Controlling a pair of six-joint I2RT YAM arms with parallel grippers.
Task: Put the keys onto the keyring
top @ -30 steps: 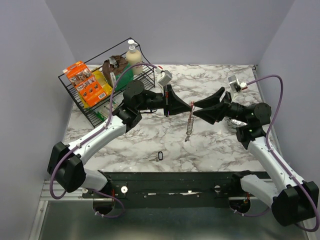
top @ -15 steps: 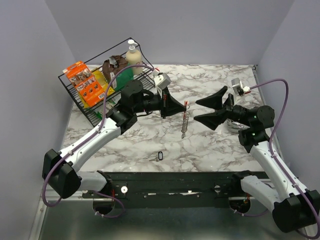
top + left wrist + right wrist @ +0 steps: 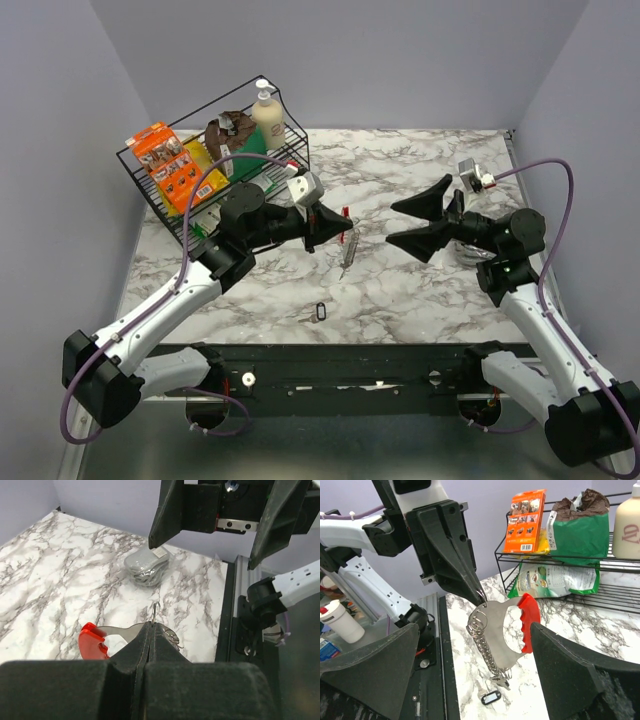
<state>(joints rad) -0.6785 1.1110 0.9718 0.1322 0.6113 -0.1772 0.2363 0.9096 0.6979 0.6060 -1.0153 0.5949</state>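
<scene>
From above, the left gripper (image 3: 336, 225) was pinched shut on the upper end of the keyring (image 3: 348, 246), near the middle of the marble table (image 3: 420, 290). The red clip sat at the fingertips and the silvery chain hung down from it, above the tabletop. The right gripper (image 3: 390, 224) stood just right of the keyring with its jaws spread wide, holding nothing and clear of the ring. One key (image 3: 321, 311) lay on the table near the front edge, well apart from both grippers. A wire basket (image 3: 140, 165) of groceries stood at the far left corner.

In the left wrist view, the two fingers met tightly on a thin metal part beside the red clip. The wide-open right fingers hung beyond it, and a crumpled silvery packet (image 3: 145, 567) lay on the marble below them.

In the right wrist view, the keyring hung between the spread fingers without touching either. The key lay on the table beneath the chain.
</scene>
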